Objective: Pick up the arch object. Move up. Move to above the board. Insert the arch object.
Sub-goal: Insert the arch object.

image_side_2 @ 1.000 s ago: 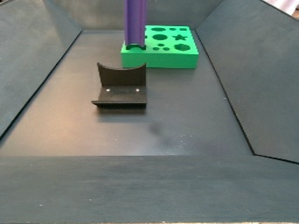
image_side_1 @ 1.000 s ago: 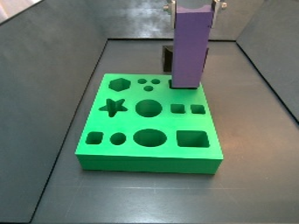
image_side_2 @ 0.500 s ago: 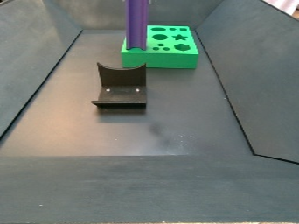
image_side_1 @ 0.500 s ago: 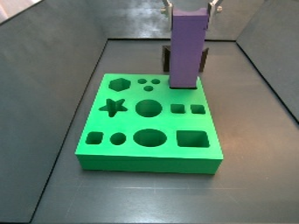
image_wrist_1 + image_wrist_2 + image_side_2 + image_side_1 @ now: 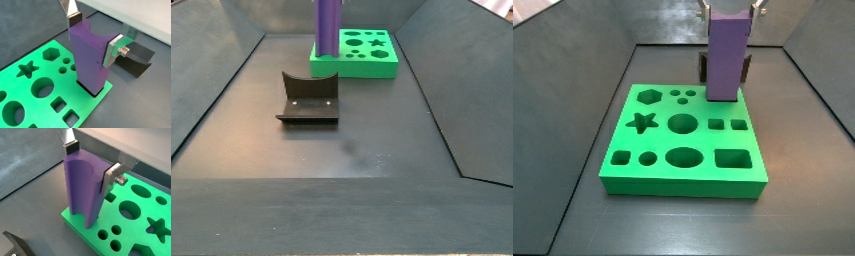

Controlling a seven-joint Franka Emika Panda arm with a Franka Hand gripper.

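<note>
The tall purple arch object is over its slot in the green slotted board — not yet inserted; the gripper, upper centre, jaws clamping it.

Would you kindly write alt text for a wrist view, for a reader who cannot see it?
The gripper holds the purple arch object upright, its lower end over a slot at the edge of the green board. A dark fixture stands beyond on the grey floor.

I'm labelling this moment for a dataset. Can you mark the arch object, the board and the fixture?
arch object (image 5: pixel 90 60): wrist view, the purple front face, held by the gripper (image 5: pixel 93 31) at its top.
board (image 5: pixel 680 178): side view, the green front wall.
fixture (image 5: pixel 309 100): side view, the dark upright back.
</note>
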